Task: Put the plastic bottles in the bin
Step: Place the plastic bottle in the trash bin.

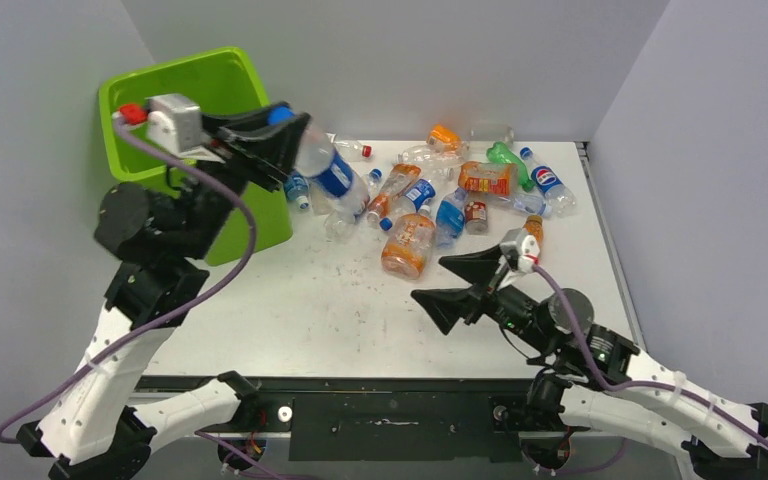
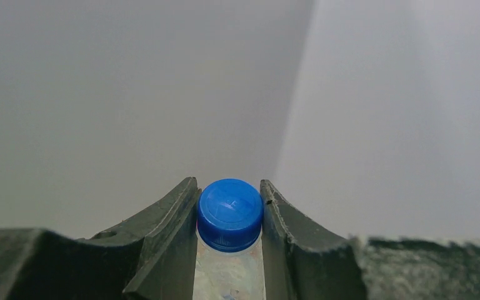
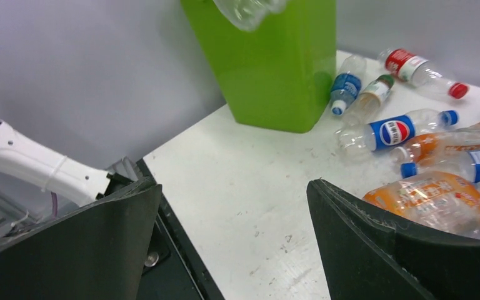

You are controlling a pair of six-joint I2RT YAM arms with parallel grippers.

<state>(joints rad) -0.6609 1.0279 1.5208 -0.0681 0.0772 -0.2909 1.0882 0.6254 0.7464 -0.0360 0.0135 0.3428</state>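
Left pincer point(image 2: 228, 186) clamps blue-capped bottle point(image 1: 330, 172) at its neck, near bin point(image 1: 210, 85).

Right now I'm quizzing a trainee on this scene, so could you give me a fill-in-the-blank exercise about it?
1. The left gripper has its jaws shut on a clear plastic bottle with a blue label, whose screw cap is ____.
2. The right gripper holds nothing; its jaws are ____.
3. The tall lime-green plastic bin stands at the far ____ corner of the white table.

Missing words: blue; open; left.
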